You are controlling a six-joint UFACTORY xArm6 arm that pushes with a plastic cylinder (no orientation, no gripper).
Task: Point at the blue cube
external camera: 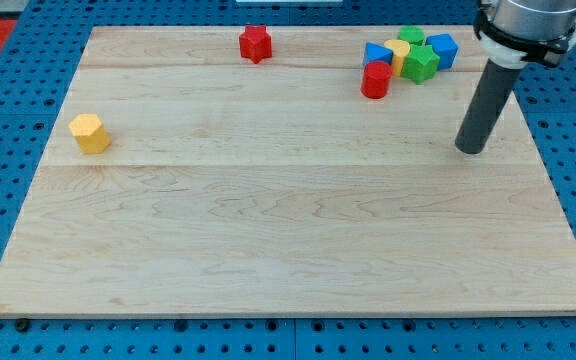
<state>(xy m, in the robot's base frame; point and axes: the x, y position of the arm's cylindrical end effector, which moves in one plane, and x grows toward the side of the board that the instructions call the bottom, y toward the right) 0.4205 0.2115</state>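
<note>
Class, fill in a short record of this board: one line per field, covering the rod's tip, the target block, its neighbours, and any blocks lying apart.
tip: my tip rests on the board, below the cluster, touching no block
target: blue cube, at the cluster's right end
cluster: blue block, yellow block, two green blocks, red cylinder
apart: red star at the view's top; yellow hexagon at the view's left
</note>
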